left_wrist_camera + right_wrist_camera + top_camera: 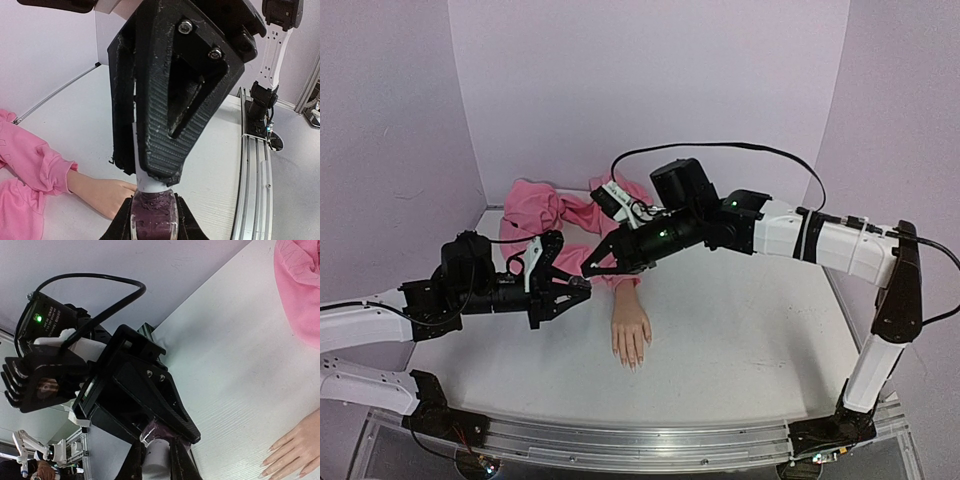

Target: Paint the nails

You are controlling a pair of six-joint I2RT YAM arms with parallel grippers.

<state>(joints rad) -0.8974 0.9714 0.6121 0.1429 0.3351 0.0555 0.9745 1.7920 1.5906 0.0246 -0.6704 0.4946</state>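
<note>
The nails (632, 360) tip a pale hand (629, 330) lying flat on the table (750, 340), about mid-width and nearer the front edge than the back; its wrist runs into a pink sleeve (560, 212) heaped towards the back wall; the long axis runs back to front, fingertips towards the arm bases. From above the nails are too small to tell whether any carries polish.

Up and to the left of the wrist the two grippers meet over the table; the left gripper (578, 290) is closed on a purple bottle (154, 220); the right gripper (592, 268) comes in from the far right and is pinched on the white cap (144, 172) above that bottle. Cap and bottle look joined in both wrist views, so this is probably the opening step, with nothing painted from here yet; whether the cap is already loose I cannot tell.

The nails lie frontward and slightly right of both sets of fingers, a full hand-length beyond the wrist; neither arm is clearly nearer, but the right one has the cap, so it would have to travel frontward along the hand's axis, then come down over the fingertips.
</note>
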